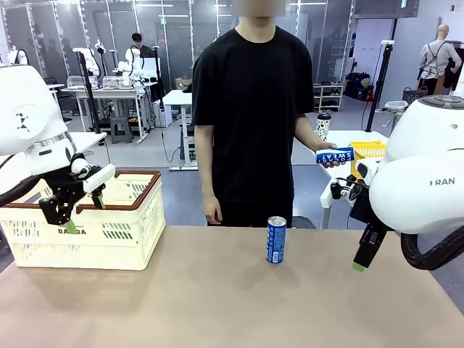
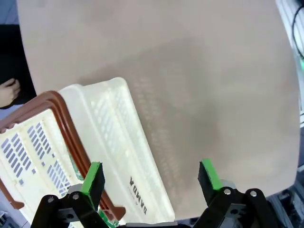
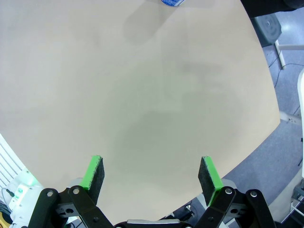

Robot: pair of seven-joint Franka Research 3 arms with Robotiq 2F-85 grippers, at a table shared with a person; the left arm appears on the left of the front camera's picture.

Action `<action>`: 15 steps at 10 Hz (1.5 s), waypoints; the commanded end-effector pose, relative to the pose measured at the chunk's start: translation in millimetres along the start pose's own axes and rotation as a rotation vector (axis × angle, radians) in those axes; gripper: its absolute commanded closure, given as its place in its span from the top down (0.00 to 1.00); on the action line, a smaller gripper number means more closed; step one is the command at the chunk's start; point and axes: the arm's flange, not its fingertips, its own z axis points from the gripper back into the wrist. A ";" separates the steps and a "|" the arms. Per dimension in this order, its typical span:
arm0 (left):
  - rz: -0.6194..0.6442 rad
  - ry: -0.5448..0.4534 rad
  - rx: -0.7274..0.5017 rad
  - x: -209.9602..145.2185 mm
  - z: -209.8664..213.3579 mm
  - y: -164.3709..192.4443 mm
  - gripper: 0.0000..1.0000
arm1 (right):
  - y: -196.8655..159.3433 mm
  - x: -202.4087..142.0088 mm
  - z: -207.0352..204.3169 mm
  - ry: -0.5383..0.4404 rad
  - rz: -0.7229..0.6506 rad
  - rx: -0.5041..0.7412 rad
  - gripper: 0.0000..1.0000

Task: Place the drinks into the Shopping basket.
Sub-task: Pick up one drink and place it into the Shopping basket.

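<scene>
One blue "POCARI SWEAT" can (image 1: 275, 239) stands upright on the tan table, near its far edge at the middle; its edge also peeks in as the blue can (image 3: 172, 2) at the top of the right wrist view. The person holds a second blue can (image 1: 335, 155) sideways in one hand, off beyond the table. The cream Shopping basket (image 1: 87, 239) with its brown rim sits at the table's left. My left gripper (image 1: 83, 214) hovers open over the basket's front wall (image 2: 109, 142), pads (image 2: 92, 178) wide apart. My right gripper (image 1: 359, 261) hangs open and empty over bare table, right of the standing can.
The person stands at the far edge, their other hand (image 1: 212, 212) hanging by the table. Behind them are a yellow mesh basket (image 1: 368, 151) and a spotted tumbler (image 1: 323, 127) on a side table. The table edge (image 3: 256, 118) curves close below my right gripper.
</scene>
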 end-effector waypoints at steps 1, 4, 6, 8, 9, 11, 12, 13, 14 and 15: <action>-0.083 -0.070 -0.004 -3.7 -6.5 -17.2 1.00 | -0.4 -0.3 0.0 0.000 -0.002 0.000 1.00; -0.059 -0.042 -0.012 -0.7 -8.2 -12.2 1.00 | -0.4 -0.3 0.0 0.000 -0.002 0.000 1.00; -0.059 -0.042 -0.012 -0.7 -8.2 -12.2 1.00 | -0.4 -0.3 0.0 0.000 -0.002 0.000 1.00; -0.059 -0.042 -0.012 -0.7 -8.2 -12.2 1.00 | -0.4 -0.3 0.0 0.000 -0.002 0.000 1.00; -0.059 -0.042 -0.012 -0.7 -8.2 -12.2 1.00 | -0.4 -0.3 0.0 0.000 -0.002 0.000 1.00; -0.052 -0.029 -0.041 3.6 -12.1 1.0 1.00 | -0.4 -0.3 0.0 0.000 -0.002 0.000 1.00; -0.050 0.014 -0.051 19.4 -7.2 15.2 1.00 | -0.4 -0.3 0.0 0.000 -0.002 0.000 1.00; -0.080 0.045 -0.025 37.1 3.6 27.6 1.00 | -0.4 -0.3 0.0 0.000 -0.002 0.000 1.00; -0.132 0.069 0.002 58.0 15.1 41.2 1.00 | -0.4 -0.3 0.0 0.000 -0.002 0.000 1.00; -0.185 0.088 0.018 82.6 23.3 65.6 1.00 | -0.4 -0.3 0.0 0.000 -0.002 0.000 1.00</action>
